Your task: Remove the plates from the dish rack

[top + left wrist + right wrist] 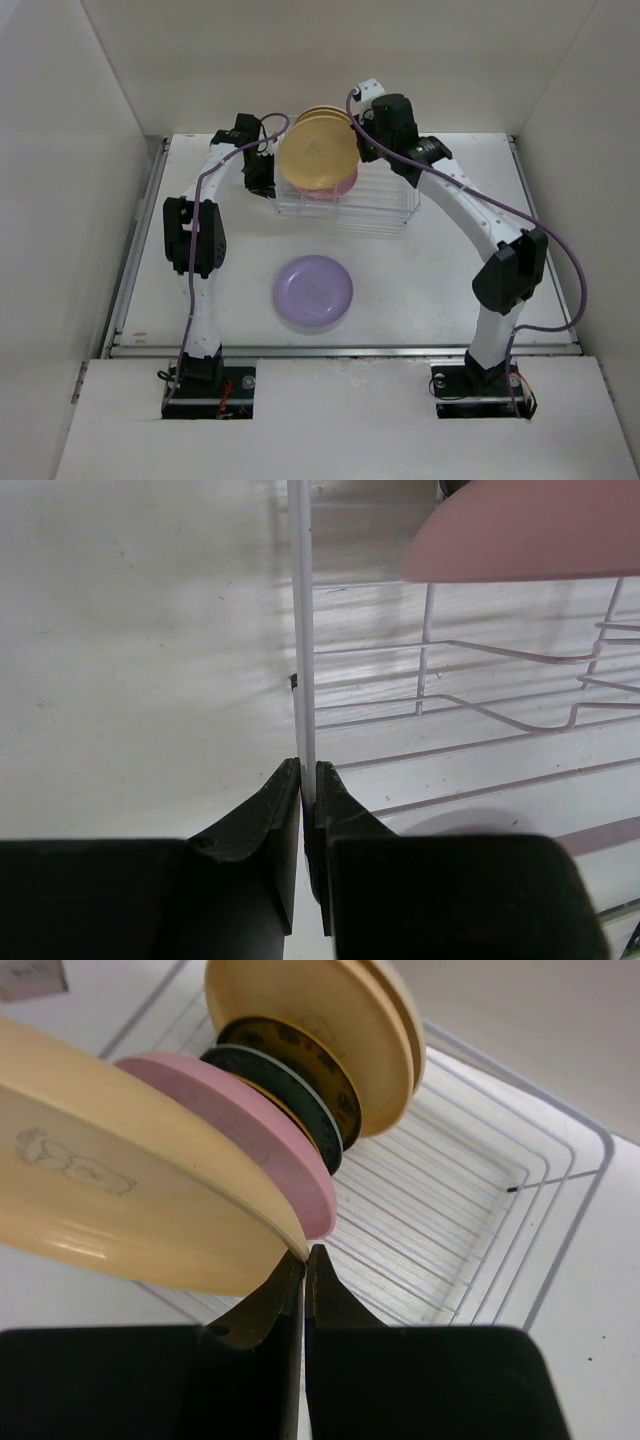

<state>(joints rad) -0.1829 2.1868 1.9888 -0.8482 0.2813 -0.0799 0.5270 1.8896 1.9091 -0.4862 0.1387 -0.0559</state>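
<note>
Two grips for you to check, and both are closed. Your right gripper [305, 1260] has its fingers drawn together, with the tips pinching the right rim of the front yellow plate [130, 1200]. That plate stands tilted over the far left part of the dish rack [470, 1190]. Just behind it is the pink plate [240, 1125] (whether the two touch, you cannot tell from the wrist view). Behind that come the teal plate [310, 1110], the brown-gold plate [300, 1055] and a second yellow plate [320, 1010], all on edge in a close row inside the rack.

Your left gripper [308, 780] is clamped on a thin white wire [303, 630] at the rack's left side, and the wire runs straight up from between the fingers. The rack sits at the far middle of the table [450, 290]. Nearer to you, between the two arms, the lavender plate [313, 290] lies flat on the table, well apart from both grippers.
</note>
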